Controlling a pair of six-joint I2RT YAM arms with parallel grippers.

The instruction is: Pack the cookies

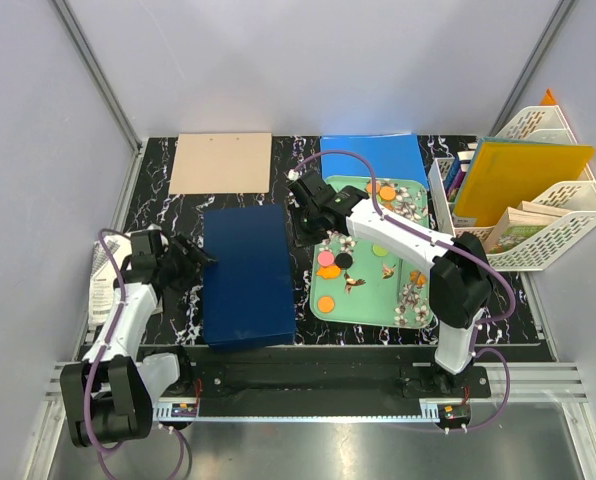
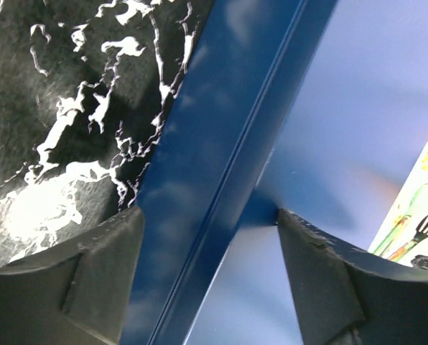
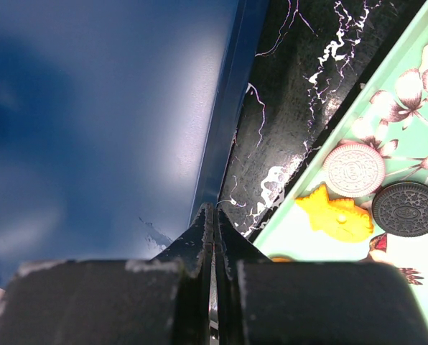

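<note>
The cookies, such as a pink one (image 1: pixel 325 258), a black one (image 1: pixel 344 260) and orange ones (image 1: pixel 325 303), lie on the mint-green tray (image 1: pixel 318 312). A dark blue box (image 1: pixel 246 275) sits left of the tray. My left gripper (image 1: pixel 200 262) is open, its jaws straddling the box's left edge (image 2: pixel 199 144) without a firm hold; gripper (image 2: pixel 209 211). My right gripper (image 1: pixel 298 238) is shut and empty at the box's right edge (image 3: pixel 92 129); gripper (image 3: pixel 214 208). In the right wrist view a pink cookie (image 3: pixel 354 169), a black cookie (image 3: pixel 407 209) and an orange one (image 3: pixel 336 215) lie on the tray (image 3: pixel 293 237).
A tan board (image 1: pixel 221 162) and a light blue folder (image 1: pixel 373 155) lie at the back. A white file rack (image 1: pixel 538 215) with a yellow folder stands at the right. A paper packet (image 1: pixel 100 280) lies by the left arm.
</note>
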